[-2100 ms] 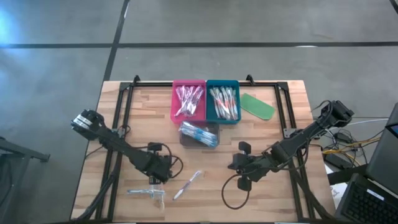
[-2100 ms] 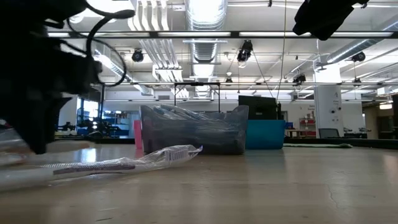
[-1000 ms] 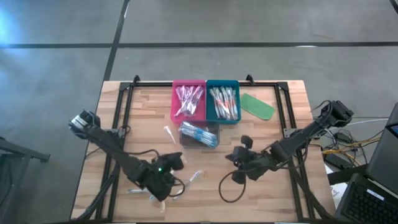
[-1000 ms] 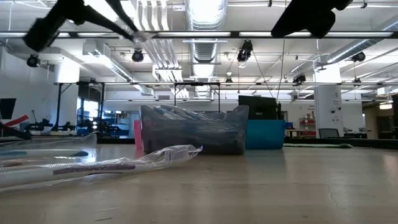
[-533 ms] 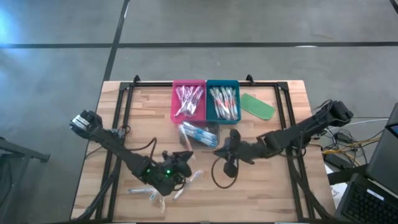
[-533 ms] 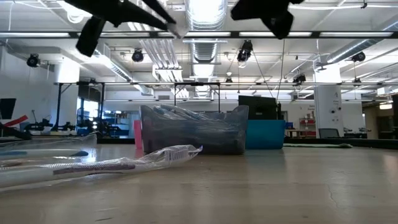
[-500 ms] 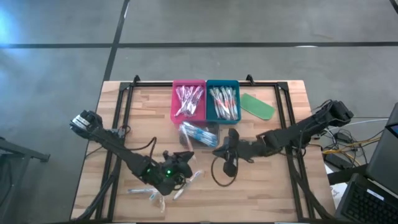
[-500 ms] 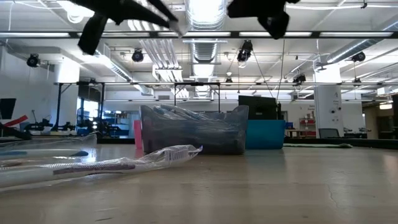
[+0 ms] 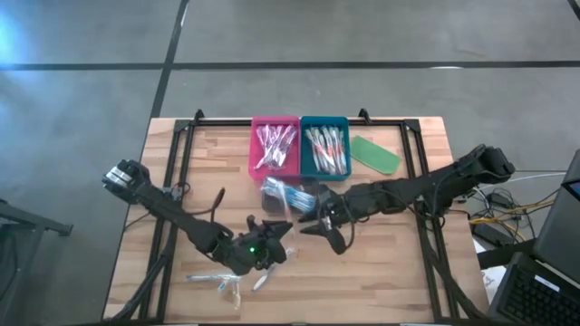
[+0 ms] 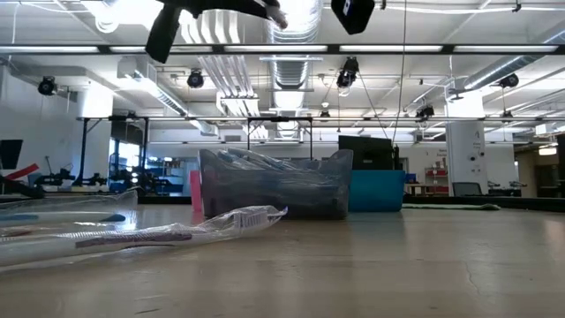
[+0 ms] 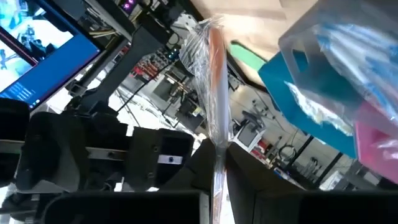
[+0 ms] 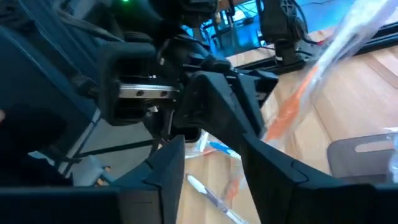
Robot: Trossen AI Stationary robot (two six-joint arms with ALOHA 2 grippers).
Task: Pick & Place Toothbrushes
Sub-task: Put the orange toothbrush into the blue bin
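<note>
On the near left of the pale wooden table (image 9: 190, 172), at least three clear-wrapped toothbrushes (image 10: 132, 237) lie flat, one with a blue accent; the low view shows them cut off at its left edge and blurred. In the high view they sit just beside the left gripper (image 9: 279, 228), partly hidden under the arm. That gripper hangs above the near middle of the table, its fingers pinching a wrapped toothbrush with an orange handle (image 11: 216, 109), which stands up from between them; its lower end sticks out below the fingers. The right gripper (image 9: 313, 220) is close beside it, fingers spread, either side of the same wrapped brush as its wrist view shows it; whether they touch it I cannot tell. Just behind them stands a smoky clear bin (image 9: 283, 194) holding blue-accented brushes. Farther back are a pink tray (image 9: 275, 145) and a teal tray (image 9: 324, 145), each filled with brushes, and a flat green oblong piece (image 9: 375, 154) to their right. Beyond is an open hall with ceiling ducts and strip lights.
</note>
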